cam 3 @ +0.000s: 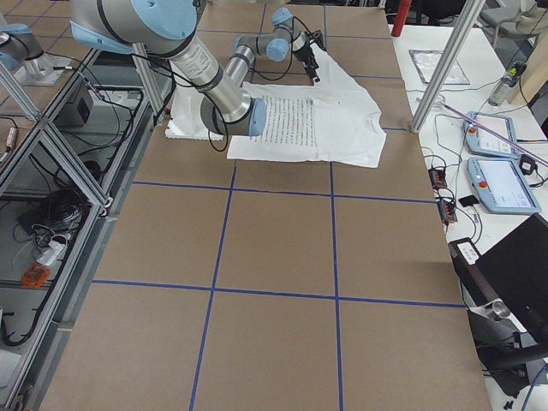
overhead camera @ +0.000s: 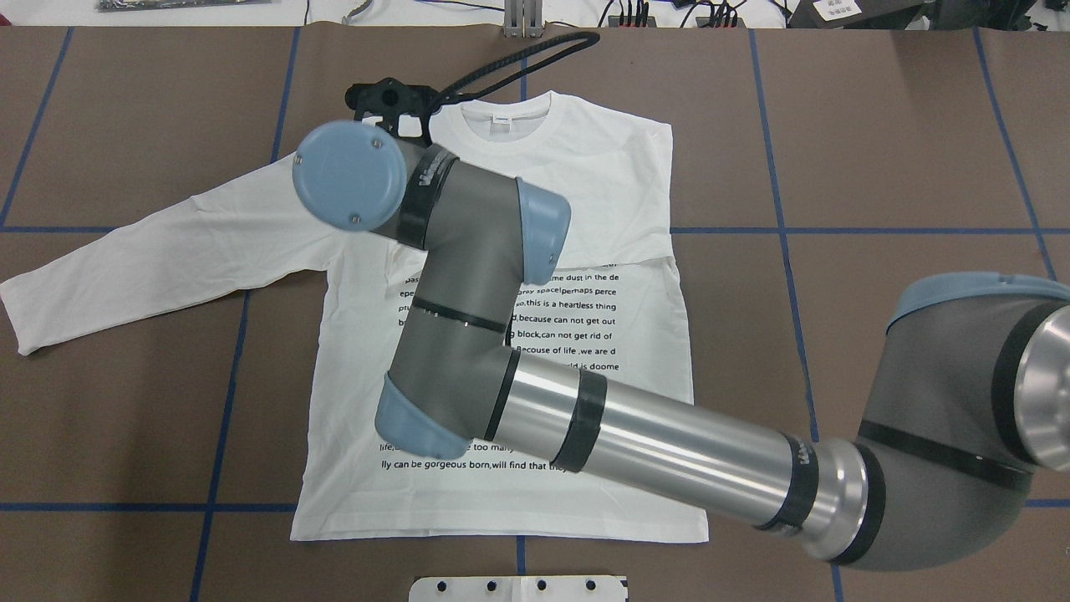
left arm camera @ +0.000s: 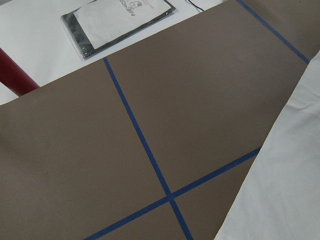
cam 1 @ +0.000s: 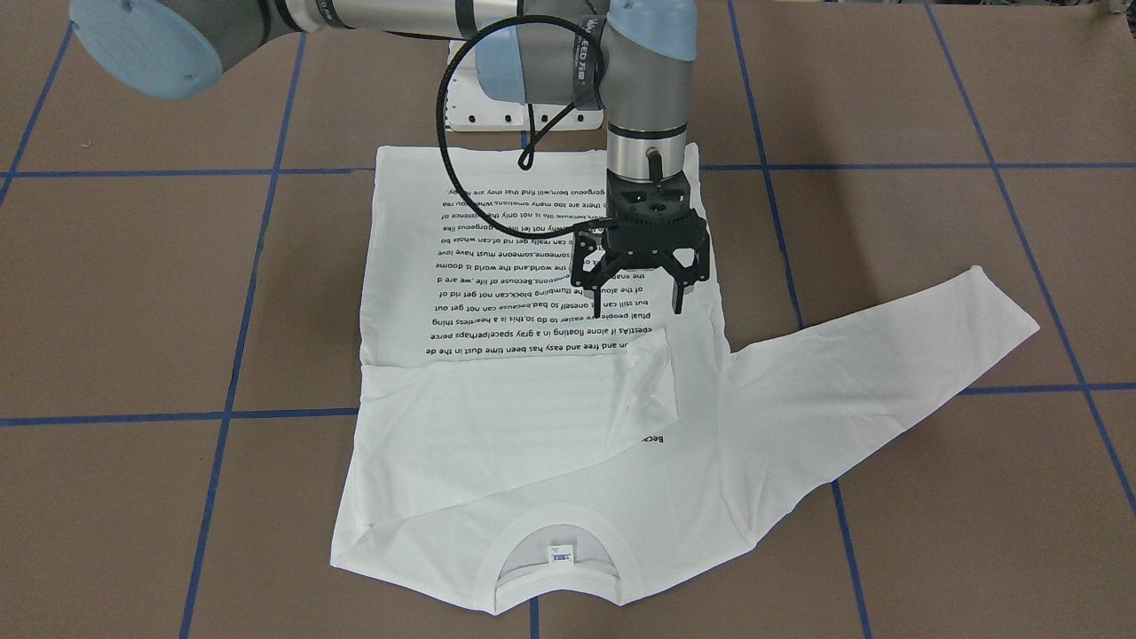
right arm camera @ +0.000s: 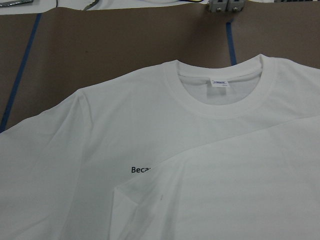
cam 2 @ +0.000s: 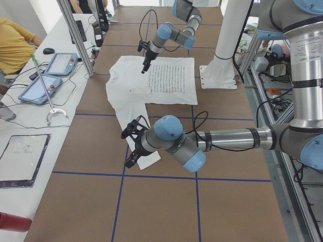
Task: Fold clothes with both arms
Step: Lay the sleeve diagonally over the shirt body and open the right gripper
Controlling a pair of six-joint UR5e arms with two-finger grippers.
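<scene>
The white long-sleeved T-shirt (cam 1: 532, 426) lies flat, print side up, collar (cam 1: 555, 555) away from the robot. One sleeve is folded across the chest, its cuff (cam 1: 652, 382) near the opposite side. The other sleeve (cam 1: 887, 373) is spread out towards the robot's left. My right gripper (cam 1: 643, 306) is open and empty and hovers over the printed text; its arm (overhead camera: 652, 435) reaches across the shirt. My left gripper (cam 2: 129, 146) shows only in the exterior left view, near the spread sleeve's end; it is open. The left wrist view shows the sleeve's edge (left arm camera: 290, 165).
The white pedestal mount (cam 1: 497, 115) stands at the shirt's hem. Blue tape lines (cam 1: 222, 413) cross the brown table. Off the table's far edge lie a red bottle (left arm camera: 12, 75) and a bagged item (left arm camera: 120, 22). Tablets (cam 2: 60, 63) lie on the side bench.
</scene>
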